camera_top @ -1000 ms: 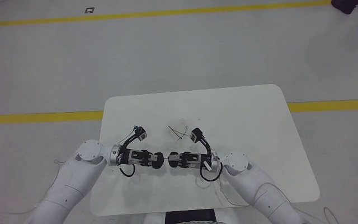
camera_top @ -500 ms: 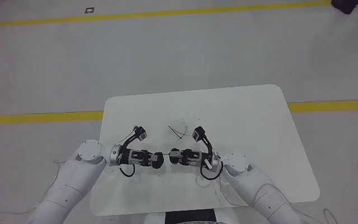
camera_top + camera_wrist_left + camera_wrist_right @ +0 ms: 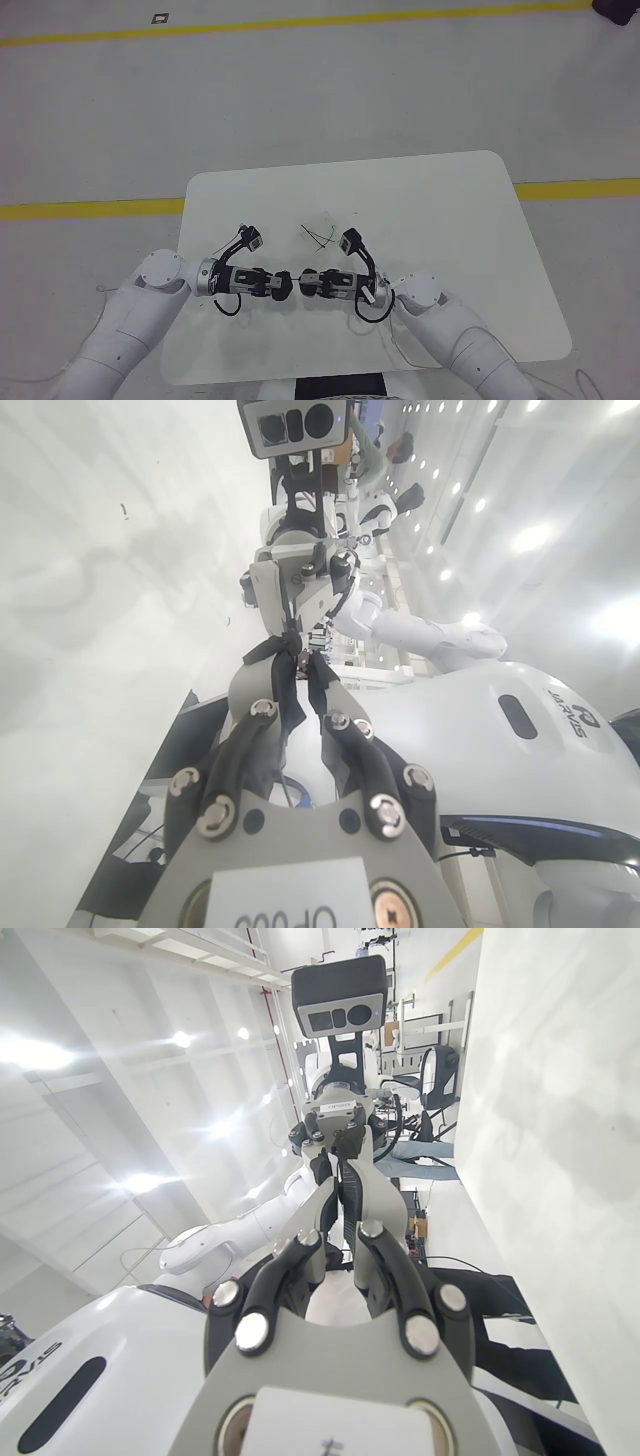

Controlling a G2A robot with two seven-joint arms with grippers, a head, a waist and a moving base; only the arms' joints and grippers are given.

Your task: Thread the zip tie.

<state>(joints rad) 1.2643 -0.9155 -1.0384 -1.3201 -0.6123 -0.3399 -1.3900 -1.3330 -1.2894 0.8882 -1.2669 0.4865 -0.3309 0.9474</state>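
Observation:
Above the table's front middle my two grippers meet tip to tip. The left gripper has its tape-wrapped fingers closed together. Facing it, the right gripper is shut too. A thin dark zip tie spans the short gap between them, one end in each. Its head and tail are hidden behind the fingertips in both wrist views, so I cannot tell whether the tail sits in the head.
A few loose dark zip ties lie on the white table just behind the grippers. The table's right half and far side are bare. Its front edge runs close under both forearms.
The right gripper drew slightly away from the left one half a second ago and has now come back close. The left arm has stayed still.

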